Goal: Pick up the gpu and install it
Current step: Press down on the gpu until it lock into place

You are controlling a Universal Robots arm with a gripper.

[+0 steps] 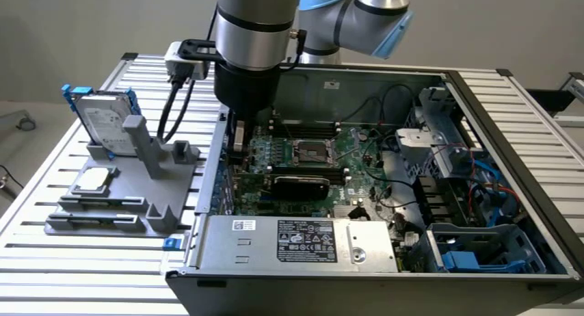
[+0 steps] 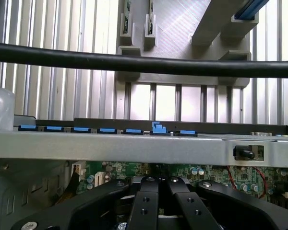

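The gpu [image 1: 301,186] stands on edge on the green motherboard inside the open computer case [image 1: 511,117], its black rounded shroud facing the case's front. My gripper [image 1: 239,150] reaches down into the case just to the exterior view's left of the gpu, close to the case wall with the slot openings. In the wrist view the black fingers [image 2: 145,201] lie together, so the gripper [image 2: 158,184] is shut, with nothing visible between them. Whether the fingertips touch the card's end I cannot tell.
A grey holder [image 1: 128,193] on the slatted table holds a silver hard drive with blue rails [image 1: 105,117] and a small silver chip [image 1: 96,181]. Inside the case are the processor socket [image 1: 306,152], the power supply [image 1: 292,244] and a blue drive cage [image 1: 488,251]. A black cable [image 2: 144,63] crosses the wrist view above blue slot clips [image 2: 158,128].
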